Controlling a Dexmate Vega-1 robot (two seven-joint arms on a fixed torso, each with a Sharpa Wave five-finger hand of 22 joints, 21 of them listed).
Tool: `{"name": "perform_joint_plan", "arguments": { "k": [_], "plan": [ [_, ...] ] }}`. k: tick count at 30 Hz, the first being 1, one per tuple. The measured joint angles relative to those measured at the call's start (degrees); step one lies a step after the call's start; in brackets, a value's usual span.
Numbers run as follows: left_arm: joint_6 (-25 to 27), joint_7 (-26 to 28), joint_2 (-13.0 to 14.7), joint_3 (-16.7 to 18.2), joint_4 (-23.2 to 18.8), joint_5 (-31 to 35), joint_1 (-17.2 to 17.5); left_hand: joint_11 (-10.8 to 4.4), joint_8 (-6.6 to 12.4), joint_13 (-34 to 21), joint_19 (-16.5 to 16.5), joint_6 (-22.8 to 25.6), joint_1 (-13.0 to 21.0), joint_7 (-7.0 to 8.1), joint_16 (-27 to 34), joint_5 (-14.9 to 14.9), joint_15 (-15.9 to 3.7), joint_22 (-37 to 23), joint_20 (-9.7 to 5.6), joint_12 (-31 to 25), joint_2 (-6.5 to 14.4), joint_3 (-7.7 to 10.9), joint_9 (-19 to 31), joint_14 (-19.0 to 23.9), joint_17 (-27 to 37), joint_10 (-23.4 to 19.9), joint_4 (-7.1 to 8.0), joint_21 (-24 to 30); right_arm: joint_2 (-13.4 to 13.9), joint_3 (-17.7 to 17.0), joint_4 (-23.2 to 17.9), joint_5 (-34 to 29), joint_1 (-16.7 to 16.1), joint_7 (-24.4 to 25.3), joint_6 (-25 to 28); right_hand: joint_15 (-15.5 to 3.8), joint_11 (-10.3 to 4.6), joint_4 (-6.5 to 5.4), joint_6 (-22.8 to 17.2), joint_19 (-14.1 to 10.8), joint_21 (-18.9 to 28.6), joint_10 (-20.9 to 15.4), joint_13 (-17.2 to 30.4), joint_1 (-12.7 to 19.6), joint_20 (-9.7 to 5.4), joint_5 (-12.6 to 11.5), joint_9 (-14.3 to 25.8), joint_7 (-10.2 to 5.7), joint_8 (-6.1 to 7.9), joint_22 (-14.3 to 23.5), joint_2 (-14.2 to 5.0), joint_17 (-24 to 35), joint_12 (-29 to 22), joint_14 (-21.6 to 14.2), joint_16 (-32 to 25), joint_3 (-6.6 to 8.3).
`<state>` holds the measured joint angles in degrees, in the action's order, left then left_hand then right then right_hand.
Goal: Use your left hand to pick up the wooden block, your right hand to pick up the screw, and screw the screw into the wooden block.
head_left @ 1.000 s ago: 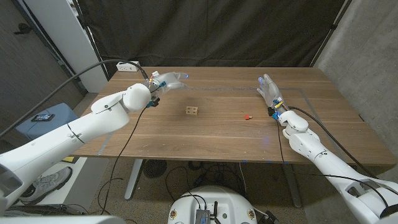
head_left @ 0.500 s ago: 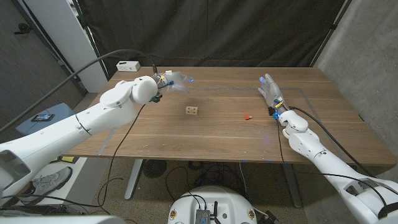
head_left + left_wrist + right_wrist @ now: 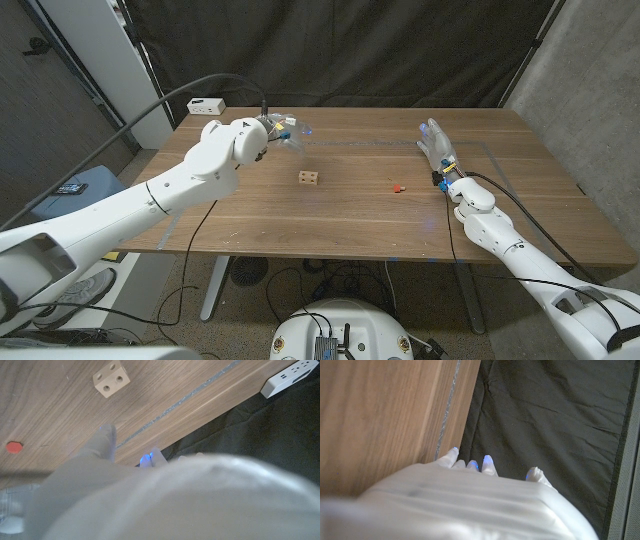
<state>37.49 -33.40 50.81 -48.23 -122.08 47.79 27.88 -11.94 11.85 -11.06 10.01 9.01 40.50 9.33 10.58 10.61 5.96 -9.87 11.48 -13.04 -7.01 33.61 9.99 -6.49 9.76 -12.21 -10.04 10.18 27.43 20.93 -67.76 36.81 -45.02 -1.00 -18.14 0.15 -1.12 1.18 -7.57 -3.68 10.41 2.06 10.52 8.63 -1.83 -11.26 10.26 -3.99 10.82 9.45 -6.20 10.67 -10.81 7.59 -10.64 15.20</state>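
A small pale wooden block (image 3: 309, 178) with round holes (image 3: 111, 378) sits near the middle of the table. A red-headed screw (image 3: 397, 187) (image 3: 13, 447) lies to its right. My left hand (image 3: 283, 130) hovers behind and to the left of the block, fingers apart, holding nothing; the left wrist view shows its back (image 3: 150, 495) blurred. My right hand (image 3: 433, 142) stands at the far right of the table, behind and right of the screw, fingers extended and empty (image 3: 470, 490).
A white power strip (image 3: 206, 105) (image 3: 295, 375) lies at the table's back left corner. A pale tape line (image 3: 360, 147) runs across the far part of the table. Black curtain hangs behind. A dark cable arcs over my left arm.
My left arm has swung to the right and forward, bringing the left hand closer to the block. The right arm, block and screw have stayed still.
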Motion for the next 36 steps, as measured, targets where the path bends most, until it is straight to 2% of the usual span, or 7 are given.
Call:
{"name": "perform_joint_plan", "arguments": {
  "k": [5, 11, 18, 25, 30, 36],
  "plan": [
    [0.47, -2.69, -2.13, -0.48, 1.25, 5.06, 0.3, 0.12, 0.0, 0.0, 0.0, 0.23, 1.39, -0.22, 0.24, 0.0, 2.41, -0.15, 0.0, 0.0, -0.25, -0.31, 0.0, 1.37, -0.17, -0.21, 0.14, 0.24, -0.01, -0.04, -0.29, -0.1, -0.25, 0.57, 0.22, 0.38, 0.0, 0.0, 0.0, 0.32, 0.0, 0.0, 0.0, 0.0, 0.32, 0.0, 0.0, 0.0, 0.0, 0.0, 0.0, 0.0, 0.0, 0.2, 0.0, 0.0],
    [0.34, -5.06, -4.37, -0.56, 2.93, 9.48, 1.0, 0.06, 0.0, 0.0, 0.24, 0.23, 2.25, -0.22, 0.24, 0.0, 4.0, -0.15, 0.24, 0.0, -0.47, -0.66, 0.0, 1.52, -0.16, -0.67, 0.2, 0.24, -0.08, -0.05, -0.45, -0.22, -0.4, 1.08, 0.4, 0.37, 0.0, 0.0, 0.0, 0.32, 0.0, 0.0, 0.0, 0.0, 0.32, 0.0, 0.0, 0.0, 0.0, 0.0, 0.0, 0.15, 0.0, 0.2, 0.0, 0.0],
    [-1.03, -6.98, -6.65, -0.55, 4.9, 13.05, 1.71, 0.06, 0.01, 0.01, 0.1, 0.23, 2.88, -0.22, 0.13, 0.0, 4.31, -0.15, 0.51, 0.0, -0.43, -0.76, 0.0, 1.2, -0.16, -0.67, 0.18, 0.24, -0.3, 0.0, -0.46, -0.42, -0.41, 1.38, 0.53, 0.37, 0.0, 0.0, 0.0, 0.32, 0.0, 0.0, 0.0, 0.0, 0.32, 0.0, 0.0, 0.0, 0.0, 0.0, 0.0, 0.14, 0.0, 0.2, 0.0, 0.0],
    [-2.01, -7.47, -9.01, -0.38, 7.1, 14.92, 2.43, -0.1, 0.03, 0.01, 0.1, 1.21, 4.05, 0.47, 0.0, -0.27, 4.59, -0.15, 0.51, 0.37, -0.74, -1.7, 0.0, 0.91, -0.16, -1.3, 0.34, 0.24, -0.52, 0.31, 0.07, -0.68, 0.01, 1.15, 0.53, 0.37, 0.0, 0.0, 0.23, 0.62, 0.0, 0.0, 0.0, 0.0, 0.62, 0.0, 0.0, -0.23, 0.0, 0.0, 0.0, 0.14, 0.0, 0.2, 0.0, 0.0],
    [-2.72, -7.99, -10.15, -0.38, 8.54, 16.25, 2.65, -0.22, 0.03, 0.01, 0.1, 1.8, 4.13, 0.49, 0.0, -0.27, 3.52, -0.14, 0.51, 0.41, -0.66, -1.93, 0.0, 1.15, -0.16, -1.82, 0.51, 0.24, -0.59, 0.58, 0.43, -0.9, 0.4, 1.0, 0.53, 0.36, 0.0, -0.01, 0.23, 0.62, 0.0, 0.0, 0.0, 0.0, 0.62, 0.0, 0.0, -0.22, 0.0, 0.0, 0.0, 0.14, 0.0, 0.2, 0.0, -0.01],
    [-3.48, -8.13, -11.4, -0.46, 10.29, 17.32, 3.02, -0.14, 0.27, 0.01, 0.1, 2.92, 4.35, 0.43, 0.0, -0.27, 3.27, -0.14, 0.5, 0.42, -0.43, -2.26, 0.0, 1.69, -0.15, -2.78, 0.85, 0.24, -0.6, 0.71, 0.59, -1.12, 0.62, 0.98, 0.55, 0.36, 0.0, -0.01, 0.23, 0.62, 0.0, 0.0, 0.0, 0.0, 0.62, 0.0, 0.0, -0.22, 0.0, 0.0, 0.0, 0.14, 0.0, 0.2, 0.0, -0.01]
  ]
}}
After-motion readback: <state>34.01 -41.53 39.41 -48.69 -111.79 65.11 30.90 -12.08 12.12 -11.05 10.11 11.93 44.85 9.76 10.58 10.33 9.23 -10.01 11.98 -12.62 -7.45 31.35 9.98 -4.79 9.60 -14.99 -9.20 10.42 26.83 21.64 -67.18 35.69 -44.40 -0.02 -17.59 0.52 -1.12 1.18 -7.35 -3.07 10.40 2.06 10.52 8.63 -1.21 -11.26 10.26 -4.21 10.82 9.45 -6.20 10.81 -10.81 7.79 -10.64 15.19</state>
